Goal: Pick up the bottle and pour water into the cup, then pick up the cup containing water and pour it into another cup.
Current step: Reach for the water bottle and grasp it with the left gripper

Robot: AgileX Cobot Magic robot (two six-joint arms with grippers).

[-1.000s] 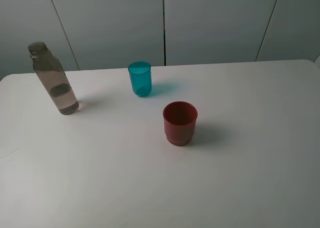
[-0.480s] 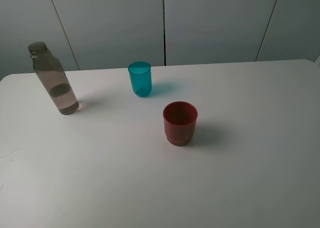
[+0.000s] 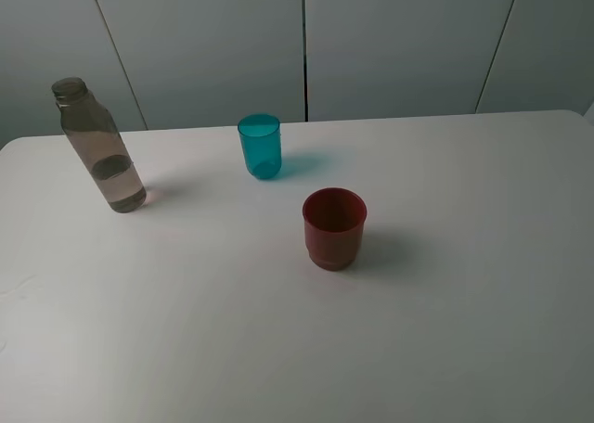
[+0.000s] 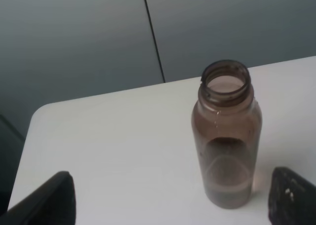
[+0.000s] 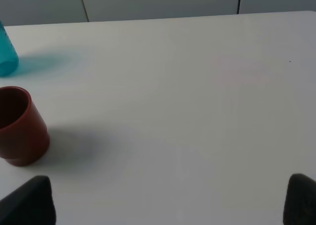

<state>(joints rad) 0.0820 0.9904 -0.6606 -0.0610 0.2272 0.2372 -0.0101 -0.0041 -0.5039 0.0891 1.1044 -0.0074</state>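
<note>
the left gripper (image 4: 170, 203) is wide open and holds nothing: its two dark fingertips (image 4: 47, 200) sit well apart at the edge of the left wrist view, with bare white table (image 4: 113, 151) between them. the bottle (image 4: 227, 146) stands upright on the table just ahead of this gripper, off the middle of the gap and near one fingertip, touching neither. its threaded mouth is open and liquid fills its lower part. beyond the far table edge, past the bottle, rise grey wall panels (image 4: 74, 37)

in the exterior high view the bottle (image 3: 100, 149) is the leftmost thing, near the far left corner of the table (image 3: 464, 330). the teal cup (image 3: 260, 146) stands upright to its right, well apart from it and so farther from the left gripper, near the far edge; whether it holds anything i cannot tell. the red cup (image 3: 333, 228) stands upright further right and nearer the front, near the teal cup but not touching it

the right gripper (image 5: 165, 203) is likewise released, its fingertips (image 5: 29, 203) spread wide with only table between them, gripping nothing. the red cup (image 5: 19, 126) stands ahead of it, outside the gap and off to the side of one fingertip, mouth up. the teal cup (image 5: 6, 52) stands beyond the red cup, farther from this gripper, only its edge showing in the right wrist view
</note>
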